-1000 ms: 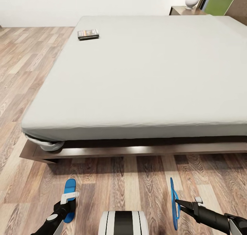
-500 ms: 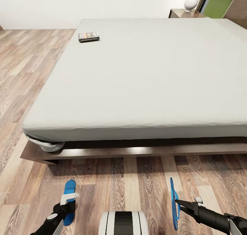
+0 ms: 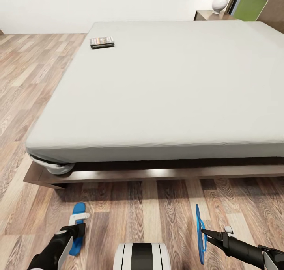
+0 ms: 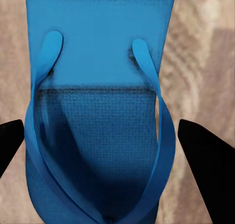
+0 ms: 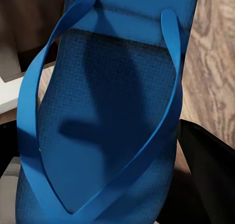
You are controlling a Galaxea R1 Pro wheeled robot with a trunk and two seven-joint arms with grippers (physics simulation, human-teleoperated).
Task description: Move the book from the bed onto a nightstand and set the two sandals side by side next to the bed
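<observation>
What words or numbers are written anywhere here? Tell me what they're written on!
The book on the bed: its cover has some light lettering, but it is too small and blurred to read.
The blue sandals, one by the left gripper and one by the right gripper: no words, brand or number on the sides facing the wrist cameras.
Nothing here reads clearly.
</observation>
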